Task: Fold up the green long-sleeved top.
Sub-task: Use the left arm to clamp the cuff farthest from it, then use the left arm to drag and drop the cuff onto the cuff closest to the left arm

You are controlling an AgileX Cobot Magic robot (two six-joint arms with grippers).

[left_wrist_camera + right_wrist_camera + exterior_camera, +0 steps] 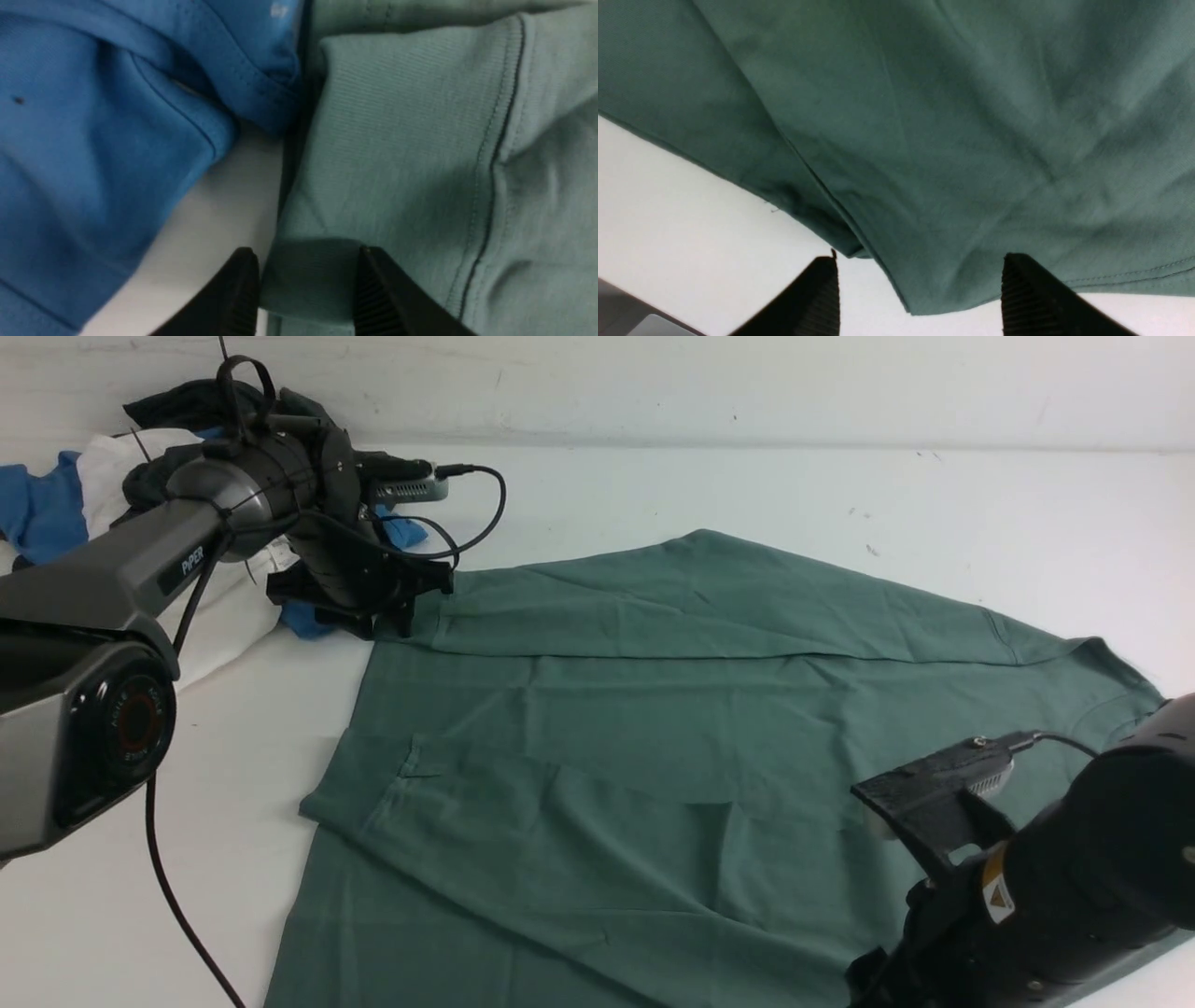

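- Left wrist view: the left gripper (308,266) is poised part open over a fold of the ribbed cuff of the green long-sleeved top (420,140), and the cloth shows in the gap between its jaws.
- The right gripper (920,273) is released, its jaws wide. A hem corner of the top lies between them, untouched.
- The top lies spread on the tabletop (934,495), and both sleeves appear to be laid across the body.
- The cuff probably wants pinching and setting flat along the body's edge, with the pinch kept until the cloth rests without slack.
- A blue garment (93,140) lies just beside the cuff, and a white garment (224,607) is piled behind it. A drag that way could snag them.
- Bare tabletop beyond and to the right leaves room for moving.
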